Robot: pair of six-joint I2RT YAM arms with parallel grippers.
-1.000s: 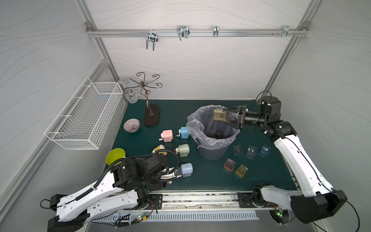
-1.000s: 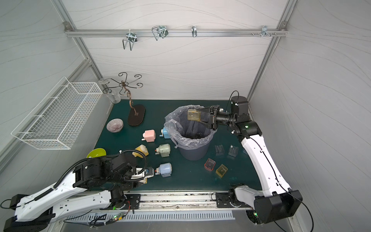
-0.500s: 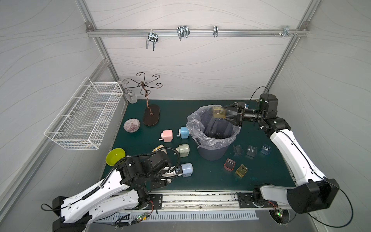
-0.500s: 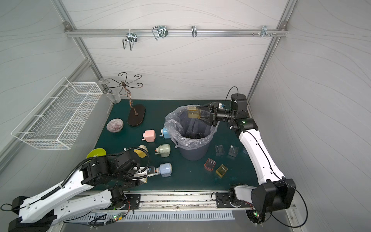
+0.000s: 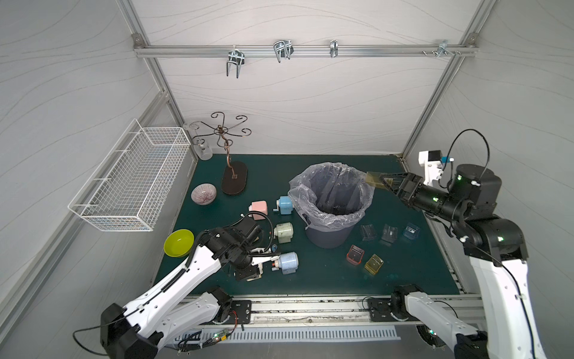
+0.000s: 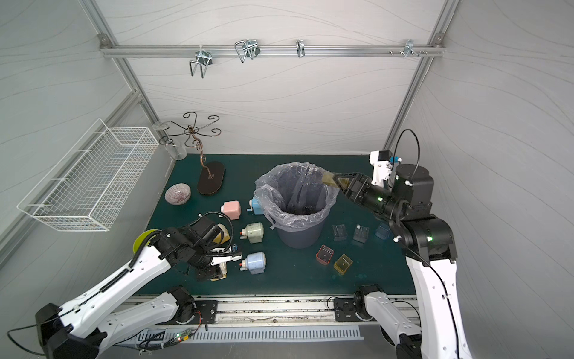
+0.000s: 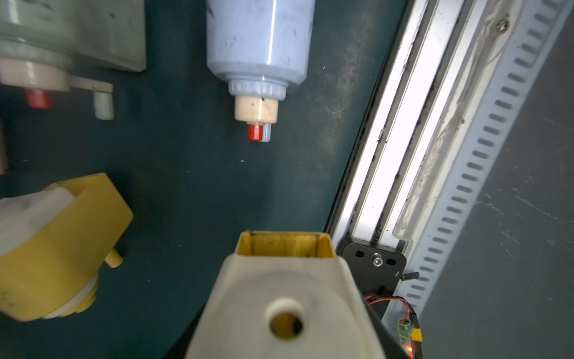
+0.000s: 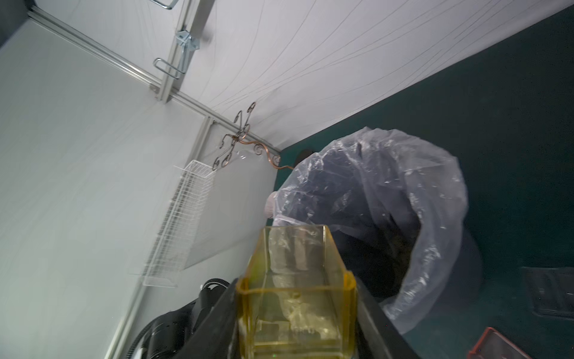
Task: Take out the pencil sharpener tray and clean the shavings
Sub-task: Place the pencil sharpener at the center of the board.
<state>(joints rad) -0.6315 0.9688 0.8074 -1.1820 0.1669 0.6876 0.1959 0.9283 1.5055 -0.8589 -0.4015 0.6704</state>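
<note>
Between the jaws of the right gripper (image 5: 384, 183), clamped across its side walls, sits the pencil sharpener tray (image 8: 295, 279): clear amber plastic, open end pointing away from the wrist, pale smears on its floor. Just ahead of that open end stands the bin (image 5: 329, 237) with its clear liner (image 5: 360, 199); whether tray and liner rim touch cannot be told. Dark shavings (image 6: 306, 209) lie at the bottom of the liner, ahead of and below the gripper.

Change noted: a second ago the tray hung over the bin's mouth; it now sits back at the rim, on the right arm's side. The left arm has visibly shifted.

The left gripper (image 5: 251, 275) is closed on a cream-fronted yellow sharpener (image 7: 279, 279), which shows an open yellow slot at its far end. Straight ahead of it lies a blue sharpener (image 7: 257, 46). A green sharpener (image 7: 68, 34) and a second yellow sharpener (image 7: 59, 245) lie off to one side, all apart from the held one.

Below the right gripper, on the mat (image 5: 310, 279), rest loose trays: two dark trays (image 5: 368, 231), a blue tray (image 5: 411, 231), a red tray (image 5: 355, 255) and a yellow tray (image 5: 373, 263).
</note>
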